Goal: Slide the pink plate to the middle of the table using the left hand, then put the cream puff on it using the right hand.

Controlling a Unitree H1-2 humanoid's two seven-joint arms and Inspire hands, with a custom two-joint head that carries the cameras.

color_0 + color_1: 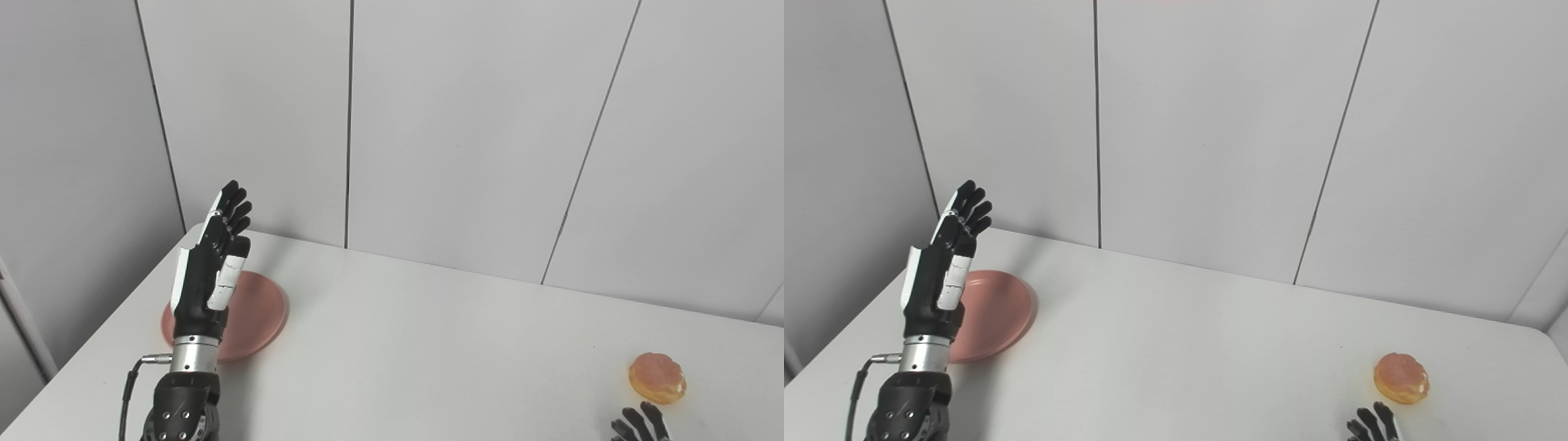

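Observation:
The pink plate (257, 312) lies flat near the table's left edge. My left hand (211, 263) is raised above the plate's near-left part, fingers straight and apart, holding nothing; it hides part of the plate. The cream puff (657, 377), round and golden-orange, rests on the table at the right front. Just below it, only the fingertips (640, 424) of my right hand (1371, 425) show at the bottom edge, spread and touching nothing.
The white table (429, 343) meets a grey panelled wall (465, 122) at the back. Its left edge runs close beside the plate. A cable (131, 380) loops from my left wrist.

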